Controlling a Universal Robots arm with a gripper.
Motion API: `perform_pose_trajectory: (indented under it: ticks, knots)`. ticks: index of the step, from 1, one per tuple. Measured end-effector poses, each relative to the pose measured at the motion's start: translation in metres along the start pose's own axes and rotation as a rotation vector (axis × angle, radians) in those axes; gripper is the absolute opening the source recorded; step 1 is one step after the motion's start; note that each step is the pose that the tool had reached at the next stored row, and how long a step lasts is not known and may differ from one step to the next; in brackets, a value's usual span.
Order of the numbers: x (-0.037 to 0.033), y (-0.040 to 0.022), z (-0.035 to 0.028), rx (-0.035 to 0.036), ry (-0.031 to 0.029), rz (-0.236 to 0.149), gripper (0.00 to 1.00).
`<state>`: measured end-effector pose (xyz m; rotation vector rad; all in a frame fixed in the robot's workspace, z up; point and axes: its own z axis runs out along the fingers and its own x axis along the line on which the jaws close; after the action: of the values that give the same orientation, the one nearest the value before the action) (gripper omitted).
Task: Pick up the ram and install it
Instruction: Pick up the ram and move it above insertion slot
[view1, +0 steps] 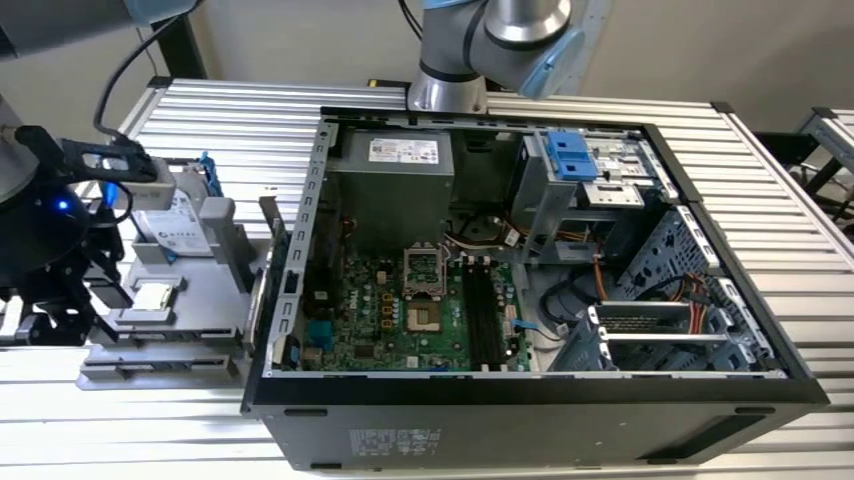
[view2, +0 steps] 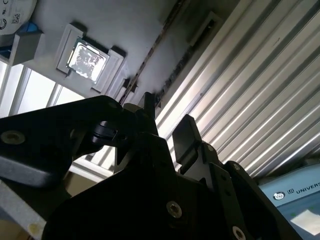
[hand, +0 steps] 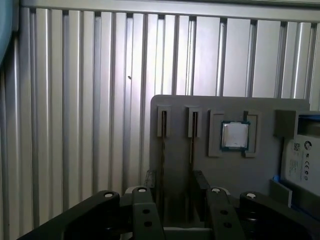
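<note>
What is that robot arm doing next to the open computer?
The arm's gripper hangs over a grey holder beside the open computer case, with its fingers apart. The ram stands on edge in the holder, near a silver processor chip. Nothing is picked up yet, and the motherboard's black slots look empty.

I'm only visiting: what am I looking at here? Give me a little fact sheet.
Gripper: open, at the grey holder
Ram: on edge in a holder slot, not gripped
Also in holder: chip, hard drive
Computer case: open, its black slots look empty
</note>
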<state>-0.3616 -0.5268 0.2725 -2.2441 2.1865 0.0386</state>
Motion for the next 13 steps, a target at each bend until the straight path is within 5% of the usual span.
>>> perform_pose_trajectory:
  ticks: [13]
  knots:
    - [0.0005,-0.001,0.021,-0.0001,0.0001,0.0,1.0]
